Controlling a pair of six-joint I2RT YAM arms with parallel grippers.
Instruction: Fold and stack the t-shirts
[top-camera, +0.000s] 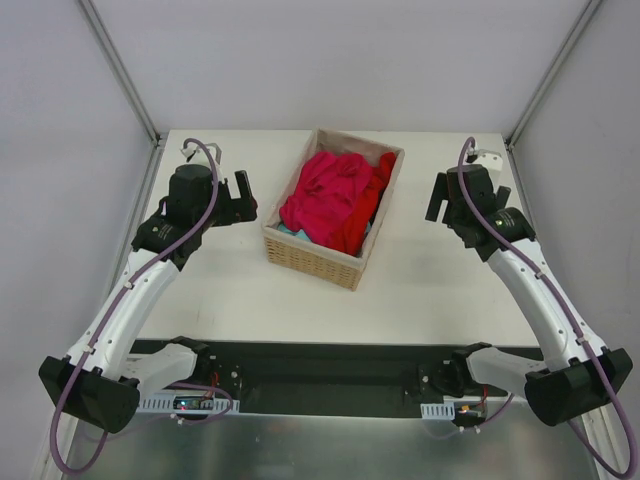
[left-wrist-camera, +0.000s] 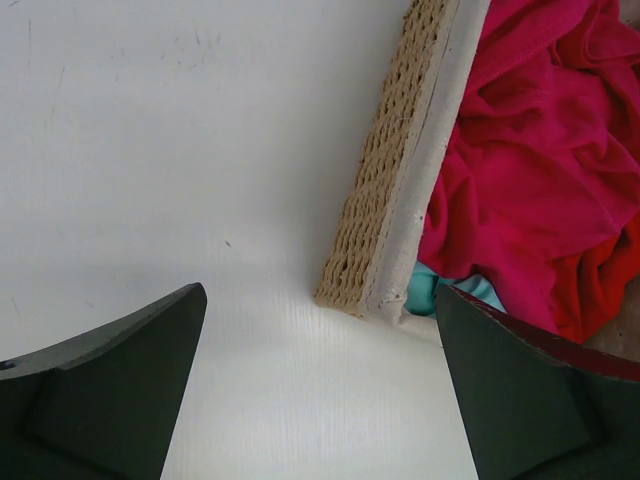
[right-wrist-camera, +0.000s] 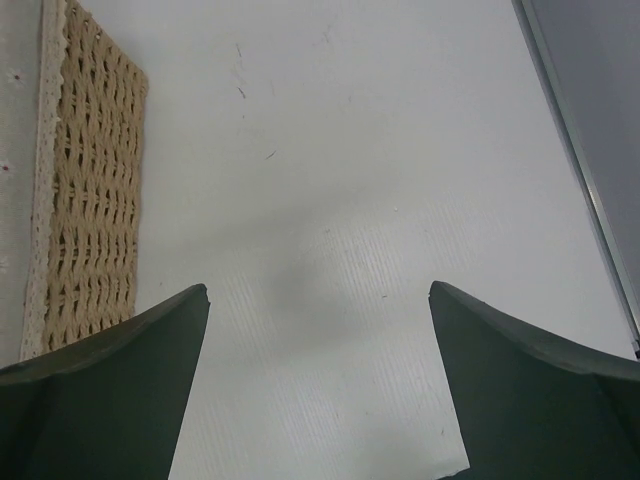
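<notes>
the t-shirts (top-camera: 330, 195) lie crumpled inside the wicker basket (top-camera: 312, 258) at the middle of the white table (top-camera: 220, 290), magenta on top, brighter red beneath. the left fingers (left-wrist-camera: 110, 385) hang spread and empty just beside the basket's left wall; the right fingers (right-wrist-camera: 100, 390), likewise released, hover off its right side.

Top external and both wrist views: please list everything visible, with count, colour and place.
t-shirts: crumpled heap, count unclear; magenta-crimson on top, brighter red at its right side; inside the basket.
teal cloth: one scrap showing; under the shirts at the basket's near left corner.
basket: one; tan wicker, pale lining; mid-table, set askew.
table: one; white.
left hand: black, open; left of the basket, holding nothing.
right hand: black, open; right of the basket, holding nothing.
</notes>
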